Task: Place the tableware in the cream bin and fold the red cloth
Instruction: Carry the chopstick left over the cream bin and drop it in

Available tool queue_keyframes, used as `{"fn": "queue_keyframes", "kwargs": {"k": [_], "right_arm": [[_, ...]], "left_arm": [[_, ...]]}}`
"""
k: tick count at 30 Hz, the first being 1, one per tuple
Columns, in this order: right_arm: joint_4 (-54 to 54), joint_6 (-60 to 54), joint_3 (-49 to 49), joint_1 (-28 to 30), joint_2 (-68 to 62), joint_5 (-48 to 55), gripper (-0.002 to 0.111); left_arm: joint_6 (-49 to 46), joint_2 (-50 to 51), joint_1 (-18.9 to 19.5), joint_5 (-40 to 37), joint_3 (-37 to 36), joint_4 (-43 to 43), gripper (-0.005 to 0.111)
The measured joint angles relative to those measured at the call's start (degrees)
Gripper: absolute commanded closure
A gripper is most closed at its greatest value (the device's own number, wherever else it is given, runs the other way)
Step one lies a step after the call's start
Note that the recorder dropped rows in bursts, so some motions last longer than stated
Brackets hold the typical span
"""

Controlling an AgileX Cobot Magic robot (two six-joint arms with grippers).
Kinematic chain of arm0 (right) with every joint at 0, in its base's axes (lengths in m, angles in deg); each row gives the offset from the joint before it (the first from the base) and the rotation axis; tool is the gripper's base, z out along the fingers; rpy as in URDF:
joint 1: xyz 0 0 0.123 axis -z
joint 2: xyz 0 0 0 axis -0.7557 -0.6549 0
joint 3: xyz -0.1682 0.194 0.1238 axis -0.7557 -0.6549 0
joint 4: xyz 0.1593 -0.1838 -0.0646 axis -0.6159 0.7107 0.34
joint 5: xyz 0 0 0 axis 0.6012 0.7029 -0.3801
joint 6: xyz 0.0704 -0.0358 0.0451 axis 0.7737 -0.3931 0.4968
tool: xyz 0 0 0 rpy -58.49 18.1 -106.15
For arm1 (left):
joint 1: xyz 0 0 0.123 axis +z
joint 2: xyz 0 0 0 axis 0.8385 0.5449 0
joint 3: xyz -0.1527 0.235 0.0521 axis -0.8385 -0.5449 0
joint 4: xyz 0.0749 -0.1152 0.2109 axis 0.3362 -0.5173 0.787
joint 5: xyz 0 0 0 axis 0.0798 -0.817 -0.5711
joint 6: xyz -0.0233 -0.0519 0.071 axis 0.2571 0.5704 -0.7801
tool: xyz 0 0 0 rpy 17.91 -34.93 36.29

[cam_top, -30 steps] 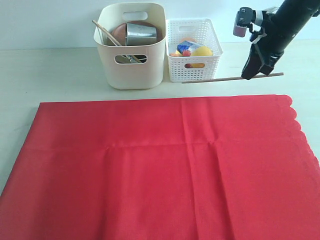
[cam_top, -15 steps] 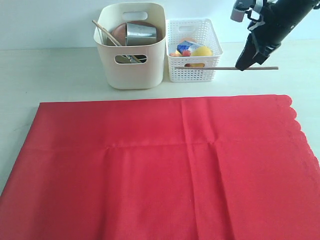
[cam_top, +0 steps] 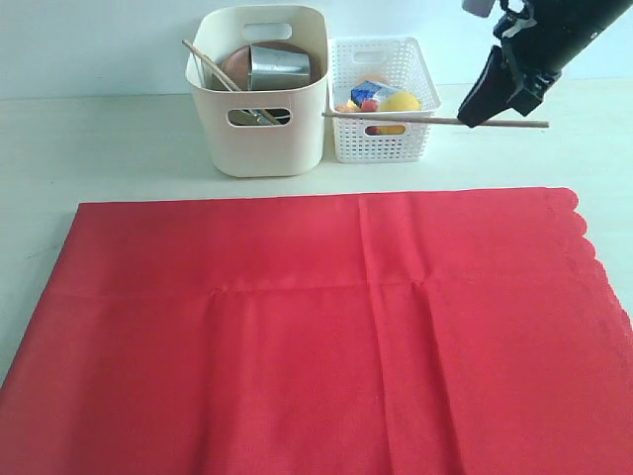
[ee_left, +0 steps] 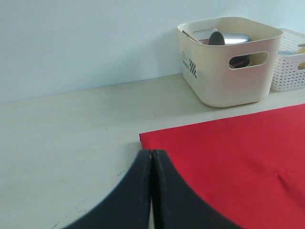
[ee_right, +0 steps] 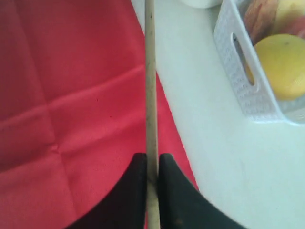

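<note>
R arm raised, right gripper (cam_top: 476, 113) tilted down, clamped on level chopstick (cam_top: 425, 119) | left gripper (ee_left: 151, 160) pinched closed, empty, near red cloth (ee_left: 238, 157) corner

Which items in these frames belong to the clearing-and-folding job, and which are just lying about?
Part of the job:
cream bin
steel cup and wooden plate, both inside it
chopstick, held in the right gripper
red cloth, spread flat

Just lying about:
white lattice basket
lemon
milk carton
</note>
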Motion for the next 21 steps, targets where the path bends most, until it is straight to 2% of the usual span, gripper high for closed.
{"fn": "queue_keyframes", "kwargs": {"k": [4, 9, 13, 21], "right_arm": [[-2.7, -0.2, 0.0, 0.0, 3.0, 0.0, 0.108], [-12.7, -0.3, 0.0, -0.3, 4.4, -0.7, 0.108], [-22.9, -0.3, 0.0, -3.0, 3.3, -9.7, 0.108], [-33.2, -0.3, 7.5, -13.9, -6.8, -31.1, 0.108]], "left_arm": [[0.0, 0.0, 0.0, 0.0, 0.0, 0.0, 0.105], [0.0, 0.0, 0.0, 0.0, 0.0, 0.0, 0.105], [0.0, 0.0, 0.0, 0.0, 0.0, 0.0, 0.105], [0.0, 0.0, 0.0, 0.0, 0.0, 0.0, 0.105]]}}
